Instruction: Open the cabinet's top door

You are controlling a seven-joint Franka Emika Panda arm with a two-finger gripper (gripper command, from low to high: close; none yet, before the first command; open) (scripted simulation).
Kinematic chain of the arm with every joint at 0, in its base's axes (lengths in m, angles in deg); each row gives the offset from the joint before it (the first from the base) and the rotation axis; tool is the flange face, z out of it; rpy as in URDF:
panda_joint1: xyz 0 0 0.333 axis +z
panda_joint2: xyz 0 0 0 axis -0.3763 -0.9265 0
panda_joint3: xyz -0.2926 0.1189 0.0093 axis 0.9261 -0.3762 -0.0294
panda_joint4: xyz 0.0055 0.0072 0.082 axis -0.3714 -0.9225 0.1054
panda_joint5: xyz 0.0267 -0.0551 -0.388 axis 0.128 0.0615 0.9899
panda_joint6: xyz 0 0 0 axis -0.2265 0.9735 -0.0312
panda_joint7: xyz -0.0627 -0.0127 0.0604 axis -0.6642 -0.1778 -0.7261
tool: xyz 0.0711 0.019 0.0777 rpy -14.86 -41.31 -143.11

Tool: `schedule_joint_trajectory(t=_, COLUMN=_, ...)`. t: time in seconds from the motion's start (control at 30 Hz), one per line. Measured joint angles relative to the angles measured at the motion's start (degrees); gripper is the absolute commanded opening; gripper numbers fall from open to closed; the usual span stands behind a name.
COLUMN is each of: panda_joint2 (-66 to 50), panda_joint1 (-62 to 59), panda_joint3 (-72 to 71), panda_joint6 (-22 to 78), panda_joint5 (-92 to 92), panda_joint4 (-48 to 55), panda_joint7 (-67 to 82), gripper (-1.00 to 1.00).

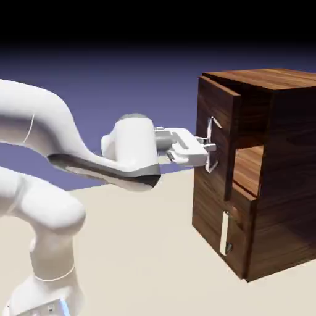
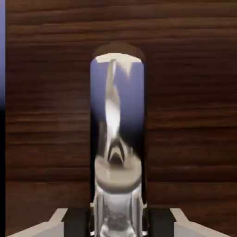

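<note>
Gripping the silver handle [image 1: 210, 133] of the top door [image 1: 225, 120], the gripper [image 1: 212, 148] has its two fingers closed around the bar, near the middle of its length. The door stands partly open: its edge toward the exterior view's right is swung out from the front of the cabinet [image 1: 287, 179], while its opposite edge lies close against the body. Through the gap beside it, a dark upper compartment shows, with a lighter brown wood surface [image 1: 248, 170] inside. The door is the upper of two front panels, upright and above the lower door [image 1: 237, 247], which carries a shorter pale handle [image 1: 224, 233] of its own.

From the exterior view's left, the white arm [image 1: 136, 145] reaches across to the cabinet, its hand roughly level and pointing at the door. The cabinet rests on a pale beige surface [image 1: 142, 247].

In the hand view, the shiny bar runs from the bottom middle up toward the top, between the dark fingertip pads [image 2: 161, 222], and its polished face mirrors blue and white shapes. Dark wood grain fills most of the picture on both sides of it, and a narrow blue and black strip shows along the left edge.
</note>
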Motion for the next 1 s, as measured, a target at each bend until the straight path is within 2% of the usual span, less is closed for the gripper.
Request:
schedule_joint_trajectory(t=0.27, panda_joint2=5.84, panda_joint1=-3.48, panda_joint3=-13.49, panda_joint6=9.62, panda_joint5=-19.93, panda_joint4=-7.07, panda_joint7=7.18, gripper=-1.00)
schedule_joint_trajectory(t=0.57, panda_joint2=8.23, panda_joint1=-0.72, panda_joint3=-29.06, panda_joint6=23.12, panda_joint5=-42.36, panda_joint4=-10.14, panda_joint7=11.66, gripper=-1.00)
schedule_joint_trajectory(t=0.8, panda_joint2=3.75, panda_joint1=2.80, panda_joint3=-42.22, panda_joint6=36.09, panda_joint5=-59.80, panda_joint4=-7.75, panda_joint7=11.58, gripper=-1.00)
schedule_joint_trajectory(t=1.0, panda_joint2=-6.17, panda_joint1=3.08, panda_joint3=-54.36, panda_joint6=49.68, panda_joint5=-74.62, panda_joint4=-0.53, panda_joint7=8.88, gripper=-1.00)
